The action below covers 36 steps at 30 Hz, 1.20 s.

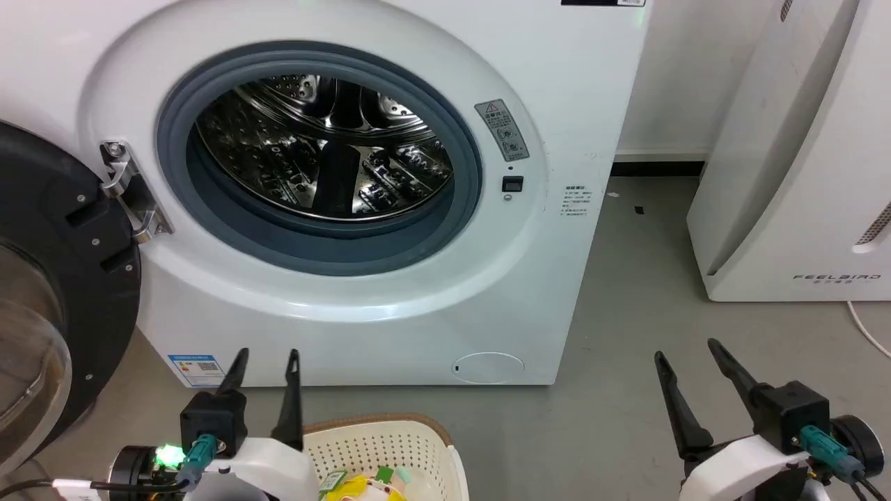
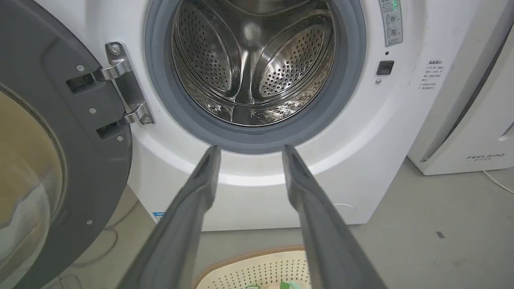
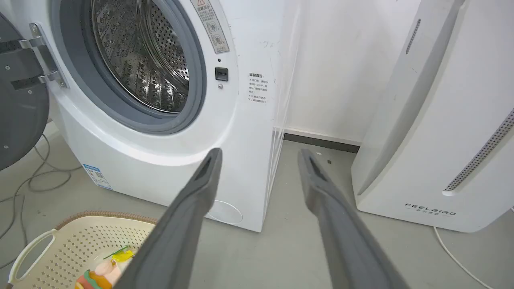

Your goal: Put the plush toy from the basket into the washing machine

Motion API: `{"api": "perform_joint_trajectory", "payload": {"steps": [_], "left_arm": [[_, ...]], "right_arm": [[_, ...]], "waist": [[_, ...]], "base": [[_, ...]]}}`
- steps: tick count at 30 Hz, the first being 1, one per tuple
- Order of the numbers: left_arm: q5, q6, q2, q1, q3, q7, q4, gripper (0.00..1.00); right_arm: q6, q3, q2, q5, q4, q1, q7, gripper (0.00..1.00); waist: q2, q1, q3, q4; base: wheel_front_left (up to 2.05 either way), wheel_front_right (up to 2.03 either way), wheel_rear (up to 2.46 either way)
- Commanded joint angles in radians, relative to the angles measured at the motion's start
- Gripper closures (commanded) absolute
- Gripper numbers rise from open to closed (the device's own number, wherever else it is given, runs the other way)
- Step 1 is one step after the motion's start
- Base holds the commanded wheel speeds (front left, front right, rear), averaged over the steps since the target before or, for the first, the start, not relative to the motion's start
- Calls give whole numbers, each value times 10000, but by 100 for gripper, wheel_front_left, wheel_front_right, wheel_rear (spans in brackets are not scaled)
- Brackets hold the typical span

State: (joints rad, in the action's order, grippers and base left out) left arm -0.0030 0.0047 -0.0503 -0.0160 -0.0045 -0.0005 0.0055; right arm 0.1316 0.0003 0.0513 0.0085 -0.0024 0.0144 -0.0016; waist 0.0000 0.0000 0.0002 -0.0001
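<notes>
1. white metal and grey rubber make the front of the washing machine (image 1: 390,320), which stands on the grey floor (image 1: 626,292) with its round mouth facing the robot.
2. the grey seal (image 1: 320,254) goes around the shiny steel drum (image 1: 327,153), whose wall is full of small holes.
3. the black-rimmed glass door (image 1: 62,278) is swung wide open to the left and hangs on a metal hinge (image 1: 129,188).
4. the cream basket (image 1: 418,445) with the brown rim sits on the floor just in front of the machine, below its mouth, at the bottom edge of the head view.
5. the plush toy (image 3: 102,275) lies inside the basket, on its perforated floor. its pale pink, orange and green parts show in the right wrist view, and its yellow layer and green tags in the head view. no gripper touches it.
6. the left gripper (image 1: 268,353) has its two dark fingers spread with nothing between them. it is just beside the left part of the basket and points at the machine's front, under the seal.
7. the right gripper (image 1: 686,349) is also spread and empty. it is over bare floor to the right of the machine, well apart from the basket.
8. a white appliance marked feelbird (image 1: 786,174) stands to the right of the machine.
9. some thin cables (image 3: 24,188) lie on the floor under the door, and a blue label (image 1: 198,369) is stuck low on the machine's left corner.
</notes>
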Motion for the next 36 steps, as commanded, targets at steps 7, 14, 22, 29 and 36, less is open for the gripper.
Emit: {"api": "perform_joint_trajectory", "payload": {"steps": [7,14,22,29,36], "left_arm": [[-83,59,0,0,-73,-180,89,0],[-155,94,0,31,-146,-327,192,0],[-229,87,0,161,-251,-494,482,0],[-287,54,0,367,-332,-619,838,0],[-317,-21,-16,722,-407,-765,1498,0]], "right_arm": [[-1,-59,-1,94,-59,18,-179,0],[-1,-120,-1,60,-139,1,-325,0],[-2,-170,-2,25,-197,-49,-492,0],[-2,-202,-3,-20,-254,-146,-616,0],[-3,-271,-3,-66,-360,-275,-762,0]], "waist": [[0,0,30,-4],[0,0,133,-15],[0,0,395,-54],[0,0,696,-94],[0,0,1140,-160]], "base": [[0,0,0],[0,0,0],[0,0,0],[0,0,0],[0,0,0]]}}
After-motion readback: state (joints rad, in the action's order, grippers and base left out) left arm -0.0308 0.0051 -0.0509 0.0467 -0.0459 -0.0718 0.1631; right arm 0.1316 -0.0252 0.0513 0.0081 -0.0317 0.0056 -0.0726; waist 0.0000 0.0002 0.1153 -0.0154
